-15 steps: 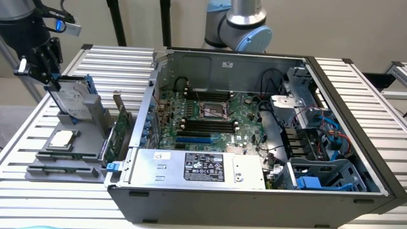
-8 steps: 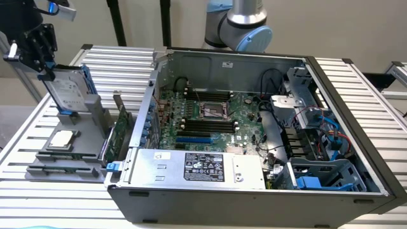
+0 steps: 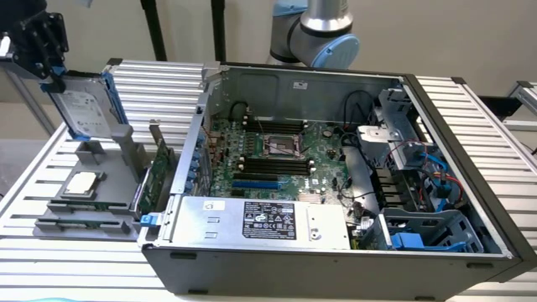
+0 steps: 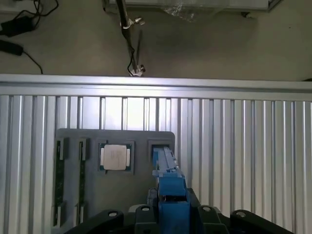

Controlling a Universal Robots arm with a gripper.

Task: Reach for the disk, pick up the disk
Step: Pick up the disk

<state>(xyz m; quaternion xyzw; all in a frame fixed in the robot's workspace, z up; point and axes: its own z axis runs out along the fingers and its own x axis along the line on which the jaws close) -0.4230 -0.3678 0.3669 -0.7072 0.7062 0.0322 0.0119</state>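
So the gripper (image 3: 55, 80) was up at the far end of the exterior view's left, clamped shut on the top edge of the disk (image 3: 85, 113). The disk hung upright from it, white label facing the camera and a blue rail down the side. Its bottom end sat right at the upright posts of the grey holder tray (image 3: 50, 221). Honestly couldn't tell from that angle whether it was fully clear of its slot or still a little way in.

From the wrist view you were looking straight down the disk's edge (image 4: 168, 183): a blue strip running from between the black fingers (image 4: 109, 217) toward the tray's open slot (image 4: 160, 145).

Just beside that slot, the small square chip (image 3: 82, 183) lay flat in its own pocket, and two memory sticks (image 4: 58, 180) sat in the narrow slots beyond it. The tray rested on the slatted aluminium table (image 3: 160, 78).

Next to the tray stood the open computer case (image 3: 336, 261), motherboard exposed, with the silver power supply box (image 3: 260, 220) along its near side.
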